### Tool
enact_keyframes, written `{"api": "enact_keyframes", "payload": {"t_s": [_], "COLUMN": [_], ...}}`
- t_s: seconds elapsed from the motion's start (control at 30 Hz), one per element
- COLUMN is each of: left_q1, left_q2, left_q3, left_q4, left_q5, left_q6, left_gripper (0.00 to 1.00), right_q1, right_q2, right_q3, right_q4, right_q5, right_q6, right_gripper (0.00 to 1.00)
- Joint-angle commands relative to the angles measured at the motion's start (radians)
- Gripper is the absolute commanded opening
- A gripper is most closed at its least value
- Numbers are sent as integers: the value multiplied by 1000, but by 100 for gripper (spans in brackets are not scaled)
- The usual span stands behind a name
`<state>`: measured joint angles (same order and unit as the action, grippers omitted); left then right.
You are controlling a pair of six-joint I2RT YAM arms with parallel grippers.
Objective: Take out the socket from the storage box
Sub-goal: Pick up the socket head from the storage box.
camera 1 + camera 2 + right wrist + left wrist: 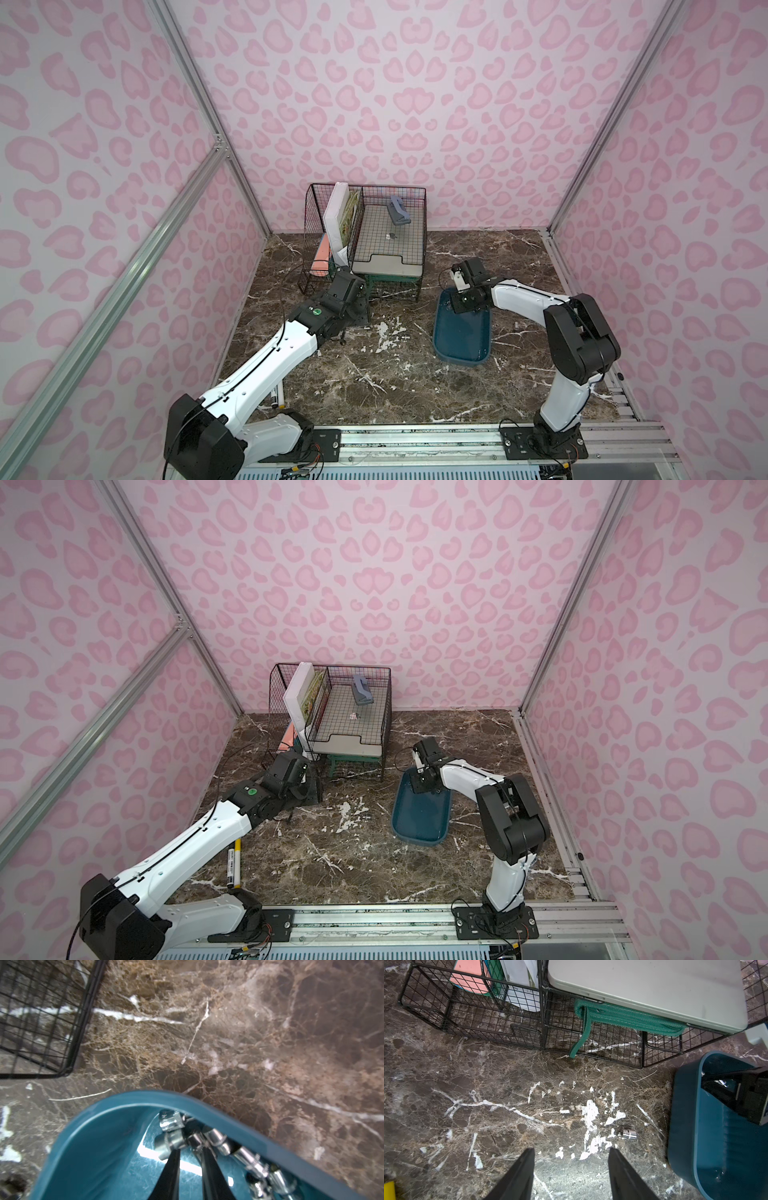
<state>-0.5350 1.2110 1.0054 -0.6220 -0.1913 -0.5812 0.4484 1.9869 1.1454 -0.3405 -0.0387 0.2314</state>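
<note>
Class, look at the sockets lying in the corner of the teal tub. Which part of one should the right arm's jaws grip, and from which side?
Grip the socket across its round barrel, coming down from above. It lies on its side among others against the storage box wall, so its ends look blocked; only the curved flanks seem free.

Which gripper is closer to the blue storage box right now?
Right. The right gripper is down inside the storage box, tips among the sockets at its far end. The left gripper hangs over the marble table, apart from the box.
</note>
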Motion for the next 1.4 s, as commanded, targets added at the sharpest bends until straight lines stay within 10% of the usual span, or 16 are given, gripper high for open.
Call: {"api": "enact_keyframes", "payload": {"t_s": [0.0,0.47,0.83,1.37], "left_q1": [1,1,1,1], "left_q2": [4,2,6,-25], "left_q3": [2,-1,6,9], "left_q4": [10,15,13,2], "left_q5": [15,23,25,26], "left_q6": [-1,-2,1,15], "left_gripper": [61,61,61,63], "right_q1": [0,0,1,-20], "right_q2": [9,33,12,-363], "right_q3": [-2,10,0,-106], "right_q4": [11,15,11,-74], "right_q5": [16,24,-14,-74], "right_q6": [-8,-14,-4,15], "right_gripper": [25,29,12,8]}}
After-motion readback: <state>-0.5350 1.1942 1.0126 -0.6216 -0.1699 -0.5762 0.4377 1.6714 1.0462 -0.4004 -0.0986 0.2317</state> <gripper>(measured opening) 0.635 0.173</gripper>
